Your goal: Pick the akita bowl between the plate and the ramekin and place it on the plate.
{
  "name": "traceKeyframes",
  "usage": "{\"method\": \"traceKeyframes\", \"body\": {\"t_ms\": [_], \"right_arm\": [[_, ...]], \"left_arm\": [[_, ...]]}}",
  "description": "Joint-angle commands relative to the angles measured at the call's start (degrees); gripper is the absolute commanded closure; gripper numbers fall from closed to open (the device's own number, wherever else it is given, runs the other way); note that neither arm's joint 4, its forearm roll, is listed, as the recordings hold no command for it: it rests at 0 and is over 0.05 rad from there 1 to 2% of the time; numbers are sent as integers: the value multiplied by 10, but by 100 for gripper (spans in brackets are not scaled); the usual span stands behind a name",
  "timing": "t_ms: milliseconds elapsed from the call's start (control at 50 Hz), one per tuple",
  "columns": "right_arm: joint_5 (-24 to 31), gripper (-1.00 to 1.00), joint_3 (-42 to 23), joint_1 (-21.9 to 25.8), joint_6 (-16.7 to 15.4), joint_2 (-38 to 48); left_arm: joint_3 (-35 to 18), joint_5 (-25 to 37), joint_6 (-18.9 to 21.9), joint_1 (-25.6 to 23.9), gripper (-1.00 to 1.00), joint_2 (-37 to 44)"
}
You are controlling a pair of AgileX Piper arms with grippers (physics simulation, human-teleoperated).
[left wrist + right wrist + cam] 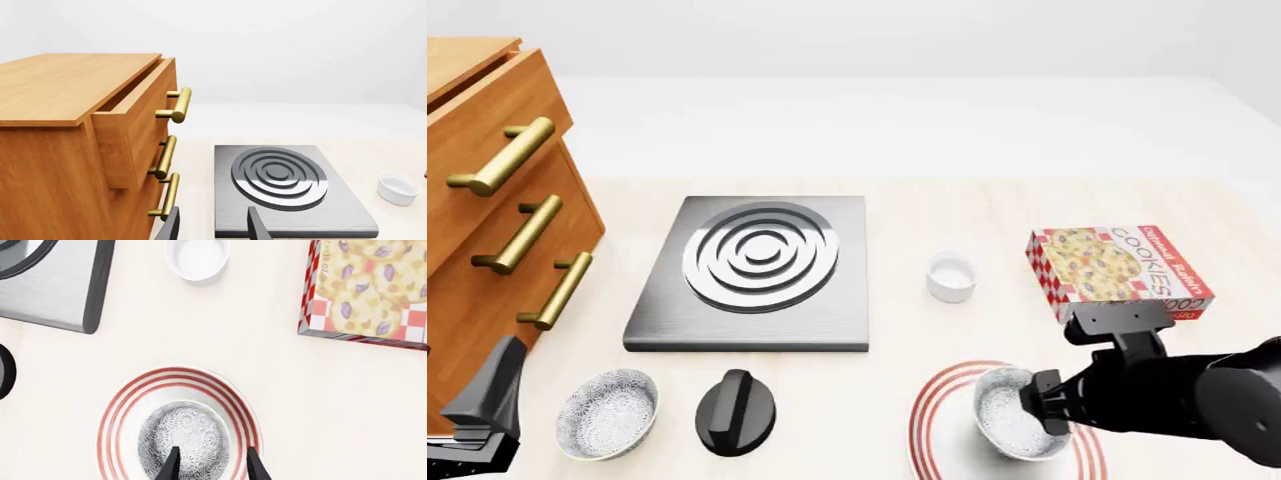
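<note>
Partly cut off at the front view's left edge, the big wooden drawer cabinet with brass bar handles (494, 200) has its top drawer pulled slightly out, its inside hidden. Next in size, the grey square stove plate with a ringed burner (754, 270) lies flat near the table's middle, and the red-checked cookie box (1114, 268) sits to its right. Nearer the arms, the large flat white plate with red concentric rings (941, 400) is clipped by the bottom edge and holds the small speckled akita bowl (1004, 420), upright. The right gripper (210, 465) straddles that bowl's near rim with jaws apart; whether the fingers press it I cannot tell. A second identical speckled bowl (607, 412) stands empty at lower left beside a black oval knob (735, 412). The tiny plain white ramekin (952, 277) stands empty between stove and box. The left gripper (212, 225) hangs parted, holding nothing.
</note>
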Motion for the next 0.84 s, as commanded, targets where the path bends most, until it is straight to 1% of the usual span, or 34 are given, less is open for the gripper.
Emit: {"method": "traceKeyframes", "body": {"t_ms": [20, 40, 60, 100, 120, 180, 240, 260, 300, 320, 380, 400, 420, 440, 460, 480, 500, 520, 540, 560, 580, 600, 660, 720, 740, 760, 780, 800, 840], "right_arm": [[64, -100, -27, -38, -42, -65], [95, -100, -47, -60, -46, -98], [109, -100, -54, -72, -61, -112], [132, -100, -69, -72, -59, -129], [152, -100, -84, -81, -61, -145], [192, -100, -116, -88, -63, -176], [231, -100, -151, -86, -62, -206], [248, -100, -169, -90, -65, -220], [278, -100, -205, -85, -59, -239], [297, -100, -230, -93, -72, -255], [332, -100, -289, -83, -83, -285], [342, -100, -323, -82, -106, -308], [344, -100, -348, -66, -105, -321], [344, -100, -348, -66, -105, -321], [342, -100, -389, -45, -94, -340], [340, -100, -402, -46, -94, -352], [326, -100, -418, -8, -92, -368], [325, -100, -441, -16, -99, -380], [325, -100, -441, -16, -99, -380], [323, -100, -465, -23, -99, -395], [312, -100, -482, 41, -84, -403], [312, -100, -482, 41, -84, -403], [300, -100, -541, 34, -92, -447], [296, -100, -560, 31, -98, -462], [290, -100, -579, 30, -101, -474], [290, -100, -579, 30, -101, -474], [285, -100, -612, 25, -118, -488], [285, -100, -613, 25, -118, -488], [292, -100, -657, 20, -120, -492]], "left_arm": [[0, 0, 0, 0, -100, 0], [0, 0, 0, 0, -100, 0], [0, 0, 0, 0, -100, 0], [0, 0, 0, 0, -100, 0], [0, 0, 0, 0, -100, 0], [0, 0, 0, 0, -100, 0], [0, 0, 0, 0, -100, 0], [0, 0, 0, 0, -100, 0], [0, 0, 0, 0, -100, 0], [0, 0, 0, 0, -100, 0], [0, 0, 0, 0, -100, 0], [0, 0, 0, 0, -100, 0], [0, 0, 0, 0, -100, 0], [0, 0, 0, 0, -100, 0], [0, 0, 0, 0, -100, 0], [0, 0, 0, 0, -100, 0], [0, 0, 0, 0, -100, 0], [0, 0, 0, 0, -100, 0], [0, 0, 0, 0, -100, 0], [0, 0, 0, 0, -100, 0], [0, 0, 0, 0, -100, 0], [0, 0, 0, 0, -100, 0], [0, 0, 0, 0, -100, 0], [0, 0, 0, 0, -100, 0], [0, 0, 0, 0, -100, 0], [0, 0, 0, 0, -100, 0], [0, 0, 0, 0, -100, 0], [0, 0, 0, 0, -100, 0], [0, 0, 0, 0, -100, 0]]}}
